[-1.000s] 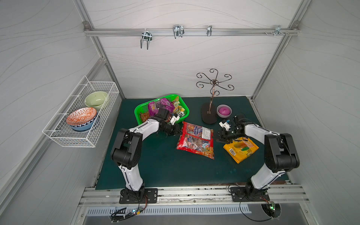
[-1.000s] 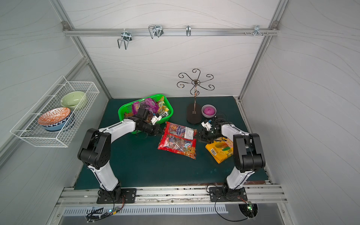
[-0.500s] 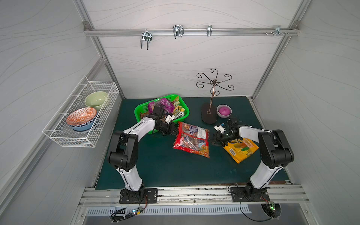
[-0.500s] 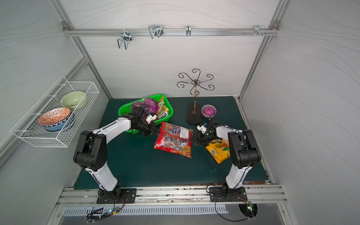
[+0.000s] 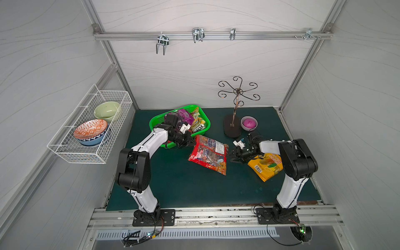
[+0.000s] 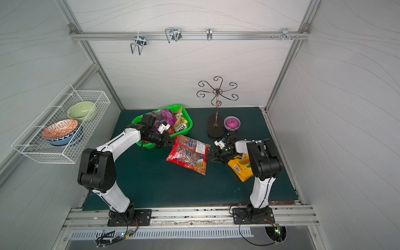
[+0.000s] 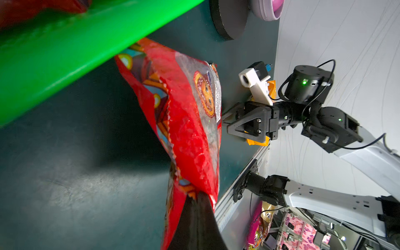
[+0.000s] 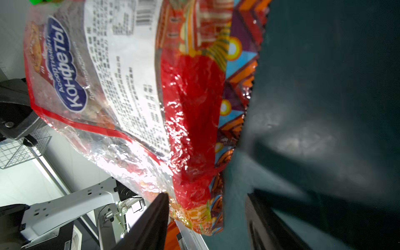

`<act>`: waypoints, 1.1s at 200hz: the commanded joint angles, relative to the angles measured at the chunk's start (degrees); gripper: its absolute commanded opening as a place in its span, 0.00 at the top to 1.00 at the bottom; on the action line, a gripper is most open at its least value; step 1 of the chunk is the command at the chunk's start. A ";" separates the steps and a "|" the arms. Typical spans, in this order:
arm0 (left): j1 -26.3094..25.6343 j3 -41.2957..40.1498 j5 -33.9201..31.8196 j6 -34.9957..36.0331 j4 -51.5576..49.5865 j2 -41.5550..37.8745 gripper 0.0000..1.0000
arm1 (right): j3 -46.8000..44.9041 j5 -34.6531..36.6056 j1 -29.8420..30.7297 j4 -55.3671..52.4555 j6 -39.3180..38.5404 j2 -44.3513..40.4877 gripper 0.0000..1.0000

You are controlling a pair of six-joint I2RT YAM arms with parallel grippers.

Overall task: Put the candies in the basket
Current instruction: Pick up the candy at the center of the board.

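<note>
A large red candy bag lies on the green mat just in front of the bright green basket. My left gripper is shut on the bag's edge nearest the basket. My right gripper stands open at the opposite end, and the red bag reaches in between its fingers. A yellow-orange candy bag lies partly under the right arm. Purple and green candies lie in the basket.
A black-based metal hook stand and a pink bowl stand behind the right gripper. A white wire basket holding bowls hangs on the left wall. The basket's near wall is close behind the left wrist.
The red bag has slid left toward the green basket, with the left gripper shut on it. The right gripper has followed it leftward, off the yellow-orange bag.
</note>
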 commanded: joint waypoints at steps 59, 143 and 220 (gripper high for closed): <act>0.73 4.56 3.12 -2.87 2.23 -1.48 1.00 | -0.79 -1.30 3.33 9.06 6.61 3.34 0.41; 1.25 3.44 2.41 -1.39 1.98 -2.07 1.00 | -0.26 -2.23 4.69 14.50 8.68 4.62 0.86; 1.37 5.50 1.39 4.69 -3.11 -4.35 1.00 | 0.30 -3.16 4.60 13.17 5.16 -1.33 1.00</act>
